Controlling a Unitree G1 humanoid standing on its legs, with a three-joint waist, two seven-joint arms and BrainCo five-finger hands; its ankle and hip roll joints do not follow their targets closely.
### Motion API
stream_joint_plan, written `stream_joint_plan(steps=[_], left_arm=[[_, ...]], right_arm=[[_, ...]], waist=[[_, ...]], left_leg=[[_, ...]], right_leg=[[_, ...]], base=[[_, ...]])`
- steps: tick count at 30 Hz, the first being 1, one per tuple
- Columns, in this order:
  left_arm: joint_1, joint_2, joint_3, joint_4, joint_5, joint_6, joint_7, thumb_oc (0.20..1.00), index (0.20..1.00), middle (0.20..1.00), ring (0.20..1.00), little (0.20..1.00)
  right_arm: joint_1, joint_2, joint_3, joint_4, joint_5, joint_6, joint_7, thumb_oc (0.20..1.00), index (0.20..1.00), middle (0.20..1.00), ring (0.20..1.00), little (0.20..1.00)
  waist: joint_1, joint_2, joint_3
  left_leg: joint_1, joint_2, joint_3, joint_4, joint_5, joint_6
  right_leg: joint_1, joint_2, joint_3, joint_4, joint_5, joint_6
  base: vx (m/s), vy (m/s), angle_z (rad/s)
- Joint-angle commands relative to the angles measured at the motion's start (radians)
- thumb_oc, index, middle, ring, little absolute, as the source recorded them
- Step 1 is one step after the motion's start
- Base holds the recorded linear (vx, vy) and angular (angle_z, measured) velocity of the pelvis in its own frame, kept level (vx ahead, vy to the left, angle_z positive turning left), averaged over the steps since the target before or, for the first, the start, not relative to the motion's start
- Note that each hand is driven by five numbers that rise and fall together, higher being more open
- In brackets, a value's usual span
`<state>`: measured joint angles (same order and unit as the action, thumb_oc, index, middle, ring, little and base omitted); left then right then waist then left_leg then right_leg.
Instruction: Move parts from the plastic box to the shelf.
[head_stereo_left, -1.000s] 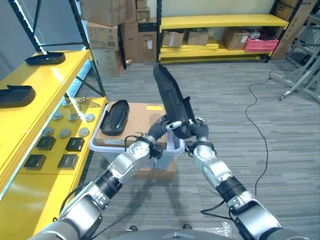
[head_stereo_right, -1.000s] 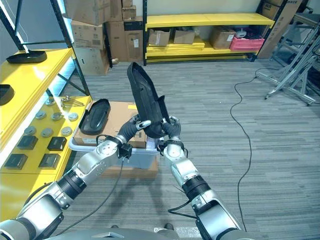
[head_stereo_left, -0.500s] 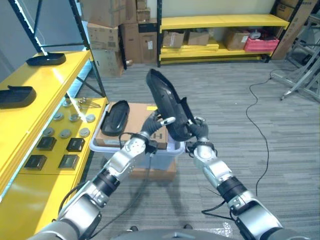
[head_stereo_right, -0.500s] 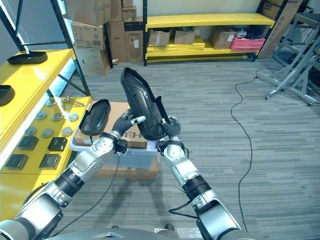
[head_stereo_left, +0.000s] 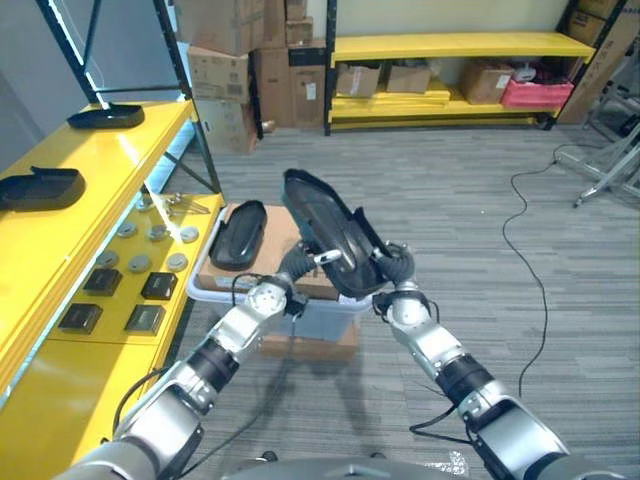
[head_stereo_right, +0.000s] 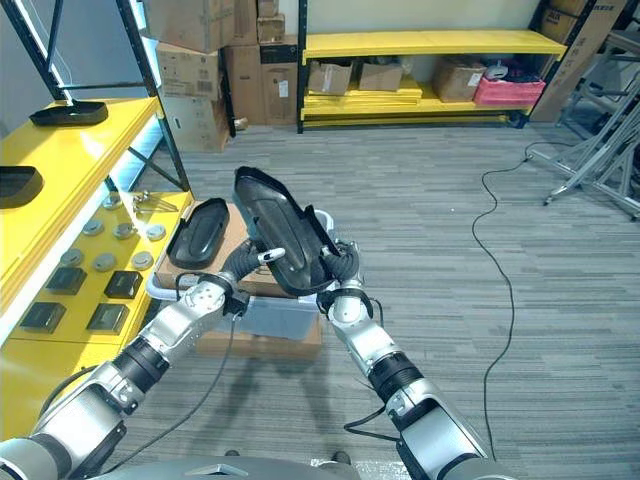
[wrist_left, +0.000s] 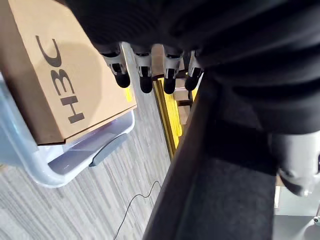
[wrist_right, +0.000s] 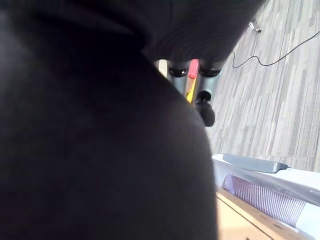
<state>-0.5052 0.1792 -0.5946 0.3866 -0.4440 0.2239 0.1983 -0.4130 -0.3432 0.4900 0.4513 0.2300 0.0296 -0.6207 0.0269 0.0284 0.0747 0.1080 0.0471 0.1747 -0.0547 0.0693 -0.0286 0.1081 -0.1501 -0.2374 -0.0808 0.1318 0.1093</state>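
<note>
Two black moulded parts (head_stereo_left: 40, 187) already lie on the yellow shelf (head_stereo_left: 60, 250), another (head_stereo_left: 238, 234) waits on the cardboard box in the translucent plastic bin (head_stereo_left: 300, 305), and the right hand (head_stereo_left: 390, 265) clasps a fourth part (head_stereo_left: 330, 235) above that box.

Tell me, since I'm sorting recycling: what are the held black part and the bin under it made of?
The black part looks like moulded matte plastic: a thin curved shell with a raised rim. The bin seems translucent pale plastic; its wall lets light through. Neither is certain.
</note>
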Motion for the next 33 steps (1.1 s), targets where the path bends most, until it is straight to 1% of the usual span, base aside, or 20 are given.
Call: stream_joint_plan(steps=[1,4,6,9,10,11,13,14,18,22,29,30,31,32,33], left_arm=[[-0.080,-0.073,-0.058,0.123,-0.064,0.000,0.019,1.000,1.000,1.000,1.000,1.000],[-0.073,-0.095,-0.061,0.163,-0.074,-0.003,0.016,1.000,1.000,1.000,1.000,1.000],[-0.066,-0.112,-0.063,0.196,-0.061,-0.012,0.009,1.000,1.000,1.000,1.000,1.000],[-0.063,-0.118,-0.066,0.212,-0.039,-0.025,-0.003,1.000,1.000,1.000,1.000,1.000],[-0.064,-0.118,-0.065,0.215,-0.018,-0.028,-0.015,0.793,0.793,0.793,0.793,0.793],[-0.065,-0.118,-0.067,0.219,0.012,-0.038,-0.025,0.200,0.200,0.200,0.200,0.200],[-0.066,-0.116,-0.071,0.223,0.026,-0.050,-0.032,0.200,0.200,0.200,0.200,0.200],[-0.068,-0.112,-0.084,0.224,0.020,-0.068,-0.035,0.200,0.200,0.200,0.200,0.200],[-0.071,-0.111,-0.089,0.216,-0.004,-0.078,-0.024,0.200,0.200,0.200,0.200,0.200],[-0.074,-0.113,-0.088,0.198,0.001,-0.115,-0.013,0.200,0.200,0.200,0.200,0.200],[-0.082,-0.115,-0.091,0.173,0.019,-0.134,0.010,0.200,0.200,0.200,0.200,0.200],[-0.082,-0.115,-0.091,0.173,0.019,-0.134,0.010,0.200,0.200,0.200,0.200,0.200],[-0.081,-0.114,-0.093,0.169,0.015,-0.139,0.022,0.200,0.200,0.200,0.200,0.200],[-0.081,-0.113,-0.091,0.165,0.017,-0.155,0.042,0.200,0.200,0.200,0.200,0.200],[-0.081,-0.113,-0.088,0.163,0.019,-0.157,0.046,0.200,0.200,0.200,0.200,0.200]], right_arm=[[-0.163,0.061,0.034,-0.015,-0.042,-0.076,-0.018,0.200,0.200,0.200,0.200,0.200],[-0.178,0.068,0.045,-0.012,-0.084,-0.071,-0.025,0.200,0.200,0.200,0.200,0.200],[-0.199,0.072,0.062,-0.014,-0.163,-0.053,-0.027,0.200,0.200,0.200,0.200,0.200],[-0.214,0.068,0.084,-0.015,-0.220,-0.044,-0.027,0.200,0.200,0.200,0.200,0.200],[-0.220,0.066,0.092,-0.017,-0.234,-0.039,-0.023,0.200,0.200,0.200,0.200,0.200],[-0.224,0.063,0.101,-0.014,-0.241,-0.041,-0.024,0.200,0.200,0.200,0.200,0.200],[-0.226,0.061,0.106,-0.016,-0.244,-0.038,-0.022,0.200,0.200,0.200,0.200,0.200],[-0.232,0.057,0.124,-0.018,-0.238,-0.038,-0.026,0.200,0.200,0.200,0.200,0.200],[-0.231,0.062,0.135,-0.020,-0.223,-0.041,-0.030,0.200,0.200,0.200,0.200,0.200],[-0.228,0.072,0.137,-0.026,-0.207,-0.040,-0.019,0.200,0.200,0.200,0.200,0.200],[-0.223,0.091,0.139,-0.027,-0.178,-0.057,-0.017,0.200,0.200,0.200,0.200,0.200],[-0.223,0.092,0.138,-0.027,-0.178,-0.058,-0.018,0.316,0.316,0.316,0.316,0.316],[-0.220,0.093,0.136,-0.033,-0.166,-0.061,-0.018,0.881,0.881,0.881,0.881,0.881],[-0.221,0.098,0.130,-0.043,-0.118,-0.057,-0.013,1.000,1.000,1.000,1.000,1.000],[-0.221,0.100,0.128,-0.047,-0.106,-0.055,-0.011,1.000,1.000,1.000,1.000,1.000]], waist=[[0.014,-0.018,-0.039],[0.014,-0.019,-0.038],[0.017,-0.021,-0.037],[0.019,-0.022,-0.038],[0.021,-0.023,-0.039],[0.022,-0.024,-0.039],[0.023,-0.025,-0.039],[0.024,-0.025,-0.039],[0.024,-0.025,-0.038],[0.026,-0.025,-0.036],[0.026,-0.026,-0.035],[0.026,-0.026,-0.035],[0.025,-0.026,-0.034],[0.025,-0.026,-0.032],[0.025,-0.026,-0.033]], left_leg=[[-0.015,0.011,-0.007,0.068,-0.103,-0.001],[-0.016,0.010,-0.007,0.071,-0.105,-0.001],[-0.016,0.010,-0.006,0.072,-0.106,-0.001],[-0.015,0.009,-0.005,0.071,-0.108,-0.001],[-0.015,0.010,-0.004,0.071,-0.108,-0.001],[-0.015,0.010,-0.003,0.072,-0.108,-0.002],[-0.016,0.010,-0.004,0.073,-0.109,-0.002],[-0.014,0.011,-0.005,0.071,-0.107,-0.004],[-0.011,0.011,-0.006,0.069,-0.108,-0.004],[-0.011,0.010,-0.006,0.069,-0.109,-0.004],[-0.005,0.010,-0.008,0.065,-0.109,-0.005],[-0.005,0.010,-0.008,0.065,-0.109,-0.005],[-0.004,0.011,-0.007,0.065,-0.109,-0.005],[-0.004,0.011,-0.008,0.066,-0.109,-0.006],[-0.002,0.011,-0.008,0.065,-0.109,-0.006]], right_leg=[[-0.005,-0.008,-0.014,0.053,-0.101,0.059],[-0.006,-0.008,-0.013,0.053,-0.102,0.059],[-0.006,-0.008,-0.012,0.053,-0.102,0.059],[-0.005,-0.007,-0.012,0.053,-0.103,0.060],[-0.005,-0.008,-0.013,0.052,-0.103,0.061],[-0.004,-0.008,-0.014,0.052,-0.103,0.061],[-0.004,-0.007,-0.015,0.052,-0.104,0.061],[-0.004,-0.006,-0.015,0.052,-0.104,0.061],[-0.001,-0.007,-0.016,0.050,-0.104,0.061],[-0.001,-0.007,-0.018,0.051,-0.105,0.061],[0.002,-0.005,-0.017,0.052,-0.106,0.059],[0.002,-0.005,-0.017,0.052,-0.106,0.059],[0.002,-0.005,-0.017,0.052,-0.107,0.059],[0.004,-0.004,-0.017,0.052,-0.107,0.058],[0.005,-0.004,-0.017,0.052,-0.108,0.058]], base=[[0.00,0.000,0.00],[0.00,0.000,0.00],[0.00,0.000,0.00],[0.00,0.000,0.00],[0.00,0.000,0.00],[0.00,0.000,0.00],[0.00,0.000,0.00],[0.00,0.000,0.00],[0.00,0.000,0.00],[0.00,0.000,0.00],[0.00,0.000,0.00],[0.00,0.000,0.00],[0.00,0.000,0.00],[0.00,0.000,0.00],[0.00,0.000,0.00]])
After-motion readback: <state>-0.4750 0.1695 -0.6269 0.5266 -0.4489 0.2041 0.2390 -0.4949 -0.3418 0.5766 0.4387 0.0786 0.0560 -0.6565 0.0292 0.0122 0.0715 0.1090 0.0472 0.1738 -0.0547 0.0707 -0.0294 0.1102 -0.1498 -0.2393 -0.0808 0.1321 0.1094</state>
